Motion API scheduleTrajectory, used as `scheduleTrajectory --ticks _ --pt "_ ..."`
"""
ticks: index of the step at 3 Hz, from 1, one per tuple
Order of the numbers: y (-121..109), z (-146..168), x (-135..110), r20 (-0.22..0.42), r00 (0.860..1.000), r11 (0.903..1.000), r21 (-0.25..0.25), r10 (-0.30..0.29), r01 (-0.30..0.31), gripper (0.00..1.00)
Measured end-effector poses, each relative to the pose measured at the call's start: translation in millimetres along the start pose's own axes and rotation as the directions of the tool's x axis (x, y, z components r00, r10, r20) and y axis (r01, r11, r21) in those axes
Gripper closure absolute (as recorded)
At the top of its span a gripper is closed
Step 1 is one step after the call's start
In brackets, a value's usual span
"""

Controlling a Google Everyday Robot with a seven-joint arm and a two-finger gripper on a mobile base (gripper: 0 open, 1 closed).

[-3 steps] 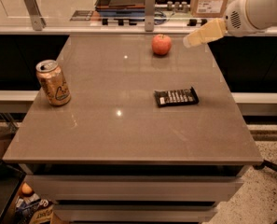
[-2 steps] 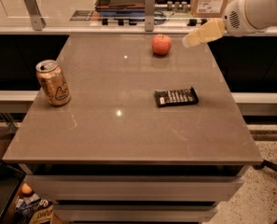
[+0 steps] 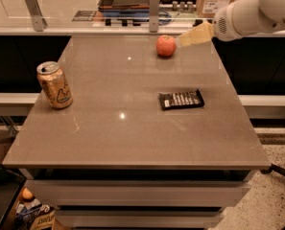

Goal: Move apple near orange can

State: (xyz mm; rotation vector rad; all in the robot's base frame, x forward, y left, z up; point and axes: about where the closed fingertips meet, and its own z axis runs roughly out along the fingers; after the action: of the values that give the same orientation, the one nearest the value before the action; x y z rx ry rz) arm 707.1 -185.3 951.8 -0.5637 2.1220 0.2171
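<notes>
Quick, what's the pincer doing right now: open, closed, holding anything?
Pincer: beside the small round red-orange apple, pointing at it; open or closed cannot be told; holding nothing.

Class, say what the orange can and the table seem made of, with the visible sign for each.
The orange can: probably aluminium, glossy printed side; silver top with pull tab. The table: perhaps polished stone or laminate, smooth grey-brown; it mirrors light spots. The gripper hovers beside the apple near the far edge.
</notes>
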Motion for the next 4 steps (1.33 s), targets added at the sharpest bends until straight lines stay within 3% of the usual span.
scheduleTrajectory --ticks 2,3,4 --pt "4.3 52.4 -7.3 0.059 0.997 0.9984 -0.042 0.04 -0.038 0.0" --pt "15.4 78.4 -6.3 0.07 0.996 0.9944 -0.093 0.055 -0.049 0.0" --pt "27.3 101.6 -2.7 0.08 0.994 0.9836 -0.172 0.07 -0.055 0.0"
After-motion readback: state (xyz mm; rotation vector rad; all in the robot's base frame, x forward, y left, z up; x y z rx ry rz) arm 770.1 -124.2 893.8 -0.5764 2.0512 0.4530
